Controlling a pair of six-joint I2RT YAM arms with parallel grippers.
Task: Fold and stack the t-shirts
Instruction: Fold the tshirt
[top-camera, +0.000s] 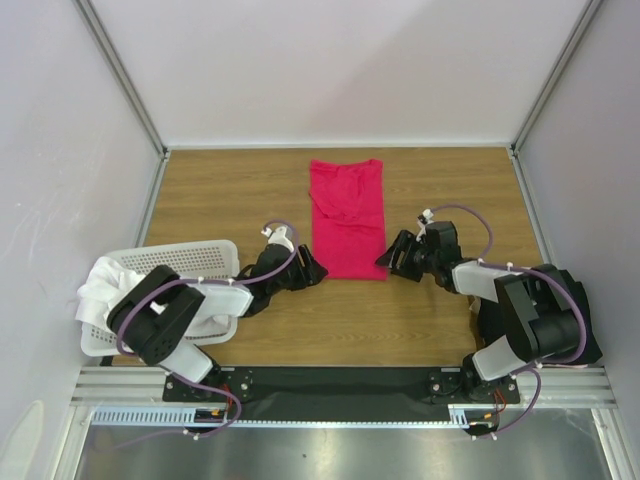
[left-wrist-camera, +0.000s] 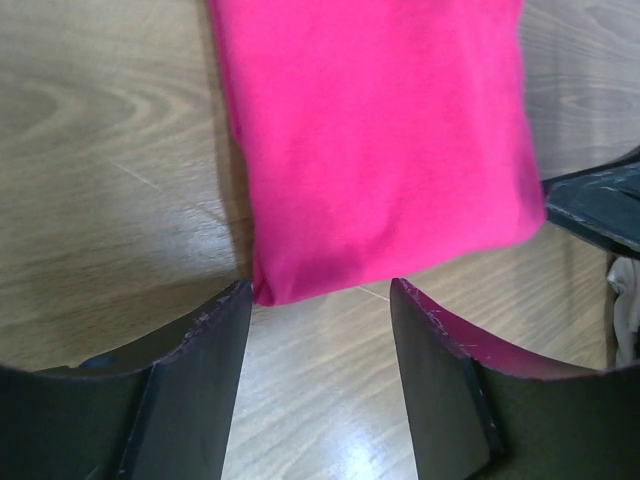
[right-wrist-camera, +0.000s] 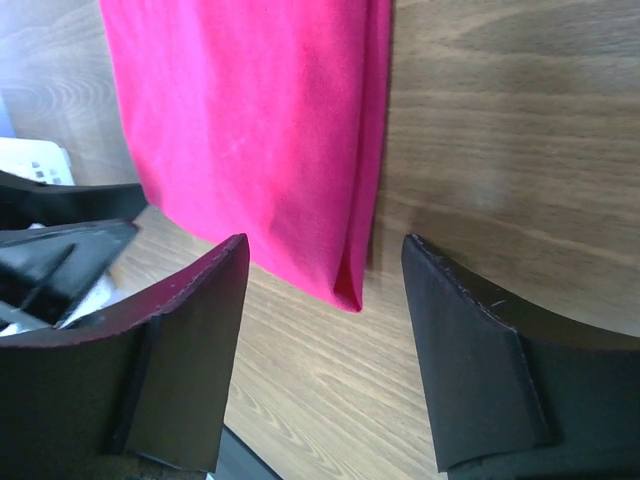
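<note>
A crimson-pink t-shirt (top-camera: 347, 215) lies on the wooden table, folded into a long strip running away from the arms. My left gripper (top-camera: 308, 268) is low at the strip's near left corner. In the left wrist view it (left-wrist-camera: 320, 290) is open, and the shirt (left-wrist-camera: 380, 140) ends just beyond its fingertips (left-wrist-camera: 215, 340). My right gripper (top-camera: 392, 255) is at the near right corner. It (right-wrist-camera: 325, 245) is open too, with the shirt's folded corner (right-wrist-camera: 350, 295) reaching into the gap between the fingers. White t-shirts (top-camera: 100, 290) are heaped in the basket.
A white perforated basket (top-camera: 180, 258) stands at the near left, beside the left arm. White walls and metal posts close in the table at the back and sides. A dark shape (top-camera: 482, 322) lies under the right arm; what it is cannot be told.
</note>
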